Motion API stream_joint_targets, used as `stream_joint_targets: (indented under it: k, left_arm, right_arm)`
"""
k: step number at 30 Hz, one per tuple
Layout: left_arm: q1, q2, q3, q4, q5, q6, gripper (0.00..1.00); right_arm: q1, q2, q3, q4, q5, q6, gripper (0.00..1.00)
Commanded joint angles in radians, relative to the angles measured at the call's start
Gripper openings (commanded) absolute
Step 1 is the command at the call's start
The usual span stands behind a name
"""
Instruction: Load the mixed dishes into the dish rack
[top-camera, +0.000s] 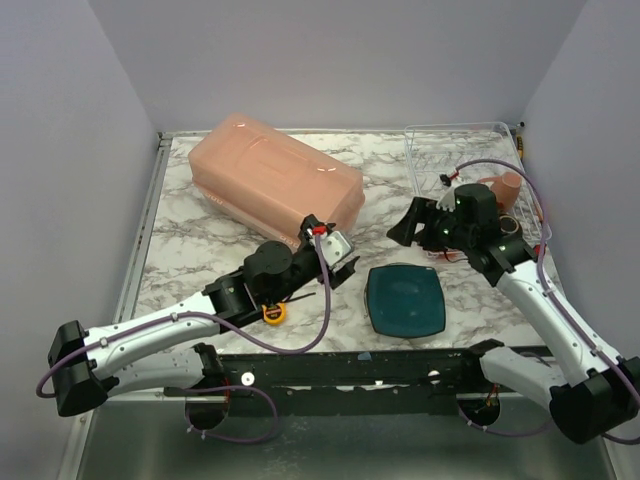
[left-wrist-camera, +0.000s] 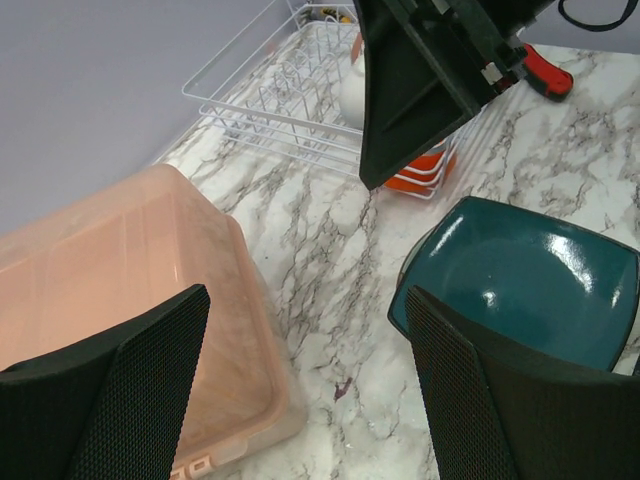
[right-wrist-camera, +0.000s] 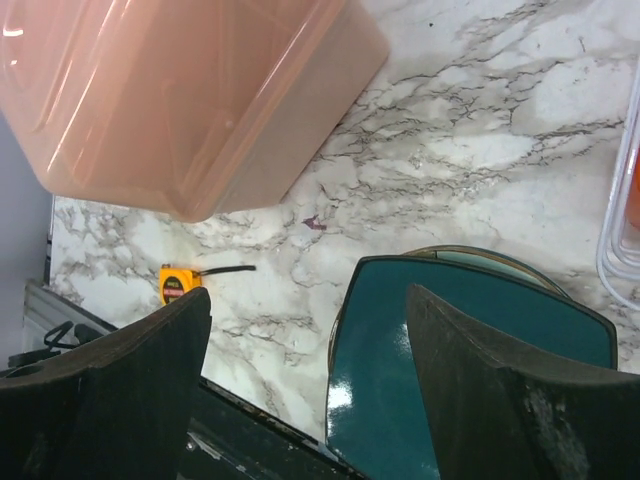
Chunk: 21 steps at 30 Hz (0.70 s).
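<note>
The right arm (top-camera: 470, 225) covers the near half of the dish rack (top-camera: 440, 140), and only part of the mug (top-camera: 508, 188) shows behind it. Under the teal plate (right-wrist-camera: 470, 360), a round plate (right-wrist-camera: 480, 252) shows only a sliver of rim. In the left wrist view, the orange bowls (left-wrist-camera: 425, 172) peek out from under that arm.

Your left arm (top-camera: 150, 335) lies low, stretched from its base up and to the right. It ends in the left gripper (top-camera: 338, 270), whose jaws stand wide apart, and both black fingers (left-wrist-camera: 130, 390) frame the bottom of its wrist view. Your right arm (top-camera: 545, 310) climbs from its base, bends at the elbow and turns leftward. The right gripper (top-camera: 405, 225) sits ahead and to the right of the left gripper, apart from it, tilted downward with its jaws spread wide.
</note>
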Motion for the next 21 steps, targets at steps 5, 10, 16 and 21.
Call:
stream_joint_targets:
  k: [5, 10, 16, 21]
  left_arm:
    - [-0.006, 0.128, 0.243, -0.21, 0.02, -0.254, 0.77]
    - [-0.008, 0.212, 0.345, -0.339, 0.027, -0.588, 0.76]
    - [-0.016, 0.269, 0.248, -0.312, 0.089, -1.022, 0.72]
    - [-0.072, 0.274, 0.113, -0.207, 0.007, -1.201, 0.7]
  right_arm:
    - [-0.004, -0.172, -0.065, -0.09, 0.123, 0.013, 0.82]
    - [-0.003, -0.253, -0.082, -0.094, 0.222, 0.051, 0.85]
    - [-0.003, -0.265, -0.112, -0.091, 0.229, 0.048, 0.86]
    - [-0.004, -0.248, -0.115, -0.086, 0.222, 0.042, 0.86]
